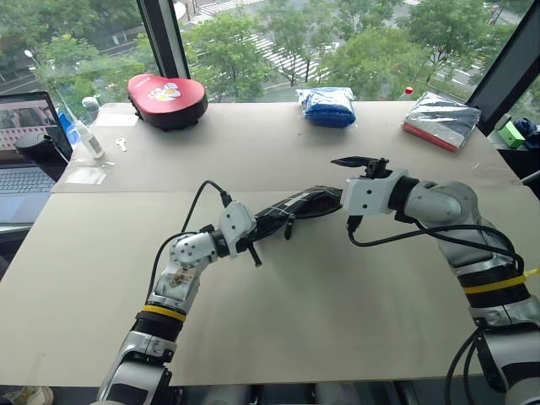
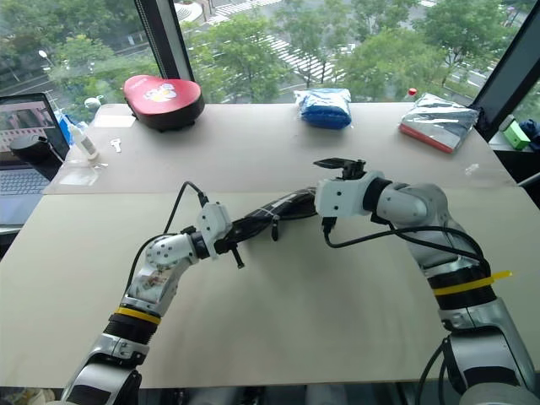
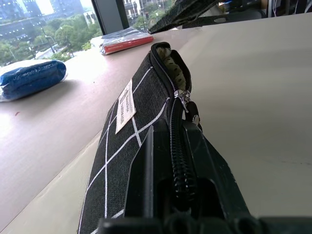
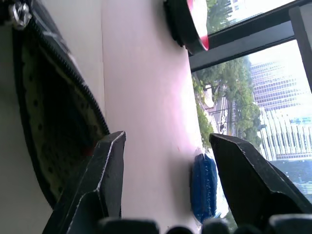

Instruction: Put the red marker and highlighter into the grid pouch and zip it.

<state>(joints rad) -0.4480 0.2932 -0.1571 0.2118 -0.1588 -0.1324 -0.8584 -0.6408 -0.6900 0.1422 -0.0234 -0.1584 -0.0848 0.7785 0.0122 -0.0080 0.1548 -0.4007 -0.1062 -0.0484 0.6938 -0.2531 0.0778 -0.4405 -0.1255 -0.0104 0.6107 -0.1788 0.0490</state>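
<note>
Near the middle of the tabletop [image 1: 278, 321], the left pincer [image 1: 253, 245] is clamped shut on the zipper end of the grid pouch [image 1: 295, 207], holding it lifted and level, likely so its mouth stays reachable. Just beyond, the right pincer [image 1: 359, 162] hangs with jaws apart and empty beside the gaping mouth, whose zipper is only partly drawn. At the far edge lie a blue bundle [image 1: 327, 106] and a silver packet [image 1: 440, 120], both untouched.
</note>
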